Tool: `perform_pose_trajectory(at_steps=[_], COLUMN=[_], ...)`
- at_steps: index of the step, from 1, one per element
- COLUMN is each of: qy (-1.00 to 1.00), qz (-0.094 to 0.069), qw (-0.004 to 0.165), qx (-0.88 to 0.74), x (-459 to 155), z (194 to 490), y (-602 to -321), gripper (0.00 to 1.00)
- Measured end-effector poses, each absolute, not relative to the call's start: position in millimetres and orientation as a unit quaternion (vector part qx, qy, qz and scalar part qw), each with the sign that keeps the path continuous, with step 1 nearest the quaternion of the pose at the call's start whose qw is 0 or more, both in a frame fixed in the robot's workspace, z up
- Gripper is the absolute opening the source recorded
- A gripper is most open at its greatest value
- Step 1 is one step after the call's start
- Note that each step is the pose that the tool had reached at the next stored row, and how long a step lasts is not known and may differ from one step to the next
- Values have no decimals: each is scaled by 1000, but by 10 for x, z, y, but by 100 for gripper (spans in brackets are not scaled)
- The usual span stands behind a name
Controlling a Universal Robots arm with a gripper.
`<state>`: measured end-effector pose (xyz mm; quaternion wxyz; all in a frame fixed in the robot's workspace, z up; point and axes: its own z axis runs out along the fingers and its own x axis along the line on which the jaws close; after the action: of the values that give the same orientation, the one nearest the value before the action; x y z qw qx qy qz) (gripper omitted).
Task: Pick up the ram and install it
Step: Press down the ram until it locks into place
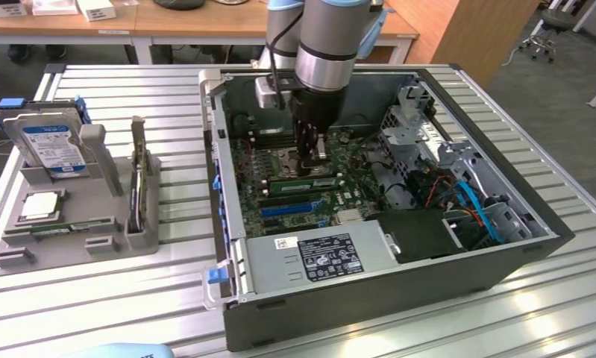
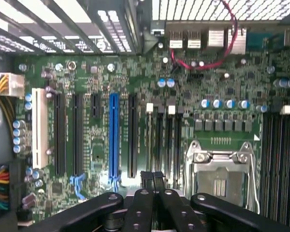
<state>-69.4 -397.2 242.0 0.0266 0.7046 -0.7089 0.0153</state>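
My gripper is down inside the open computer case, over the motherboard. The ram, a long green stick, lies along a memory slot just below the fingertips. Whether the tips touch it I cannot tell. In the wrist view the gripper has its two black fingers pressed together with nothing visible between them. They point at the group of narrow memory slots beside the silver processor socket. One slot there holds a thin grey edge that looks like the ram.
A grey parts tray stands on the exterior view's left. It holds a blue-labelled hard drive, a square silver processor and a narrow green strip. The power supply, drive cage and blue cables crowd the case.
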Motion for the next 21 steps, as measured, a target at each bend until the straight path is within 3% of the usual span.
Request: perform_pose_trajectory(at_steps=[21], qy=[-709], qz=[15], qw=[27], qx=[705], x=[-834], z=[2419], y=[-3986], gripper=[10])
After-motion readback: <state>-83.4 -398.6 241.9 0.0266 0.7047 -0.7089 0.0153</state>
